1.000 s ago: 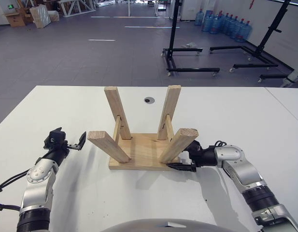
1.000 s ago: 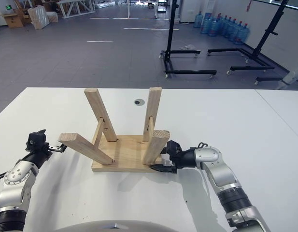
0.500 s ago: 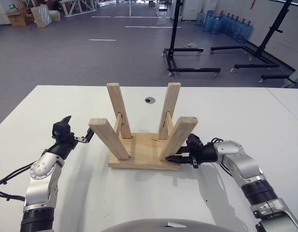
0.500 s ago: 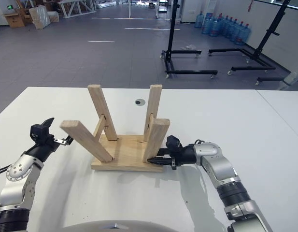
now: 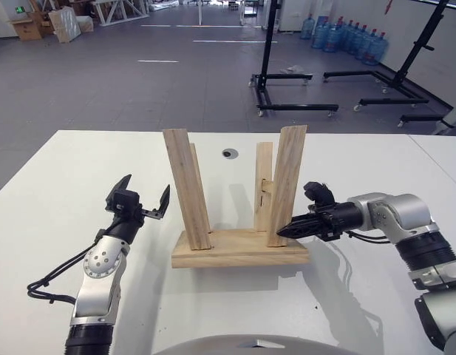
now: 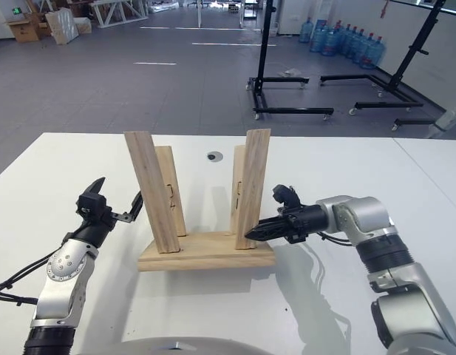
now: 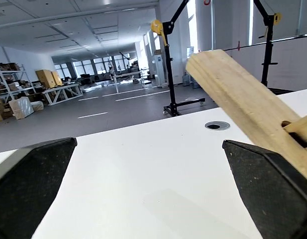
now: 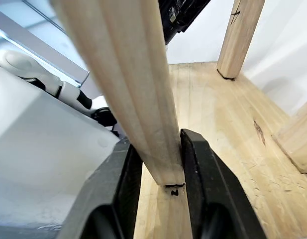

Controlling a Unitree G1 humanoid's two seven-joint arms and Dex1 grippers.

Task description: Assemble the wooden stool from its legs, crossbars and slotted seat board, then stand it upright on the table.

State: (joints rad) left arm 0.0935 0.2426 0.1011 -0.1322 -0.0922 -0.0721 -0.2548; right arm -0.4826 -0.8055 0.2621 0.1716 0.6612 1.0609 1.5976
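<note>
From the head views, your right gripper [image 5: 283, 231] is clamped on the near right leg [image 5: 287, 181], low down where it meets the seat board [image 5: 239, 257]. A second ago both near legs leaned out toward you; now they stand almost upright, and the board shows you more of its front edge. The stool is upside down on the table [image 5: 65, 170], legs in the air, so the flip is not yet done. Your left gripper [image 5: 143, 201] has come in from the side and waits spread wide, just beside the near left leg [image 5: 187, 185] without touching it.

In the left wrist view, its two dark fingers [image 7: 31, 186] stand far apart with bare table between, the leg crossing beyond them.

In the right wrist view, the pads [image 8: 200, 172] squeeze the leg's base from both sides. I judge the frame is ready for a two-handed turn.
</note>
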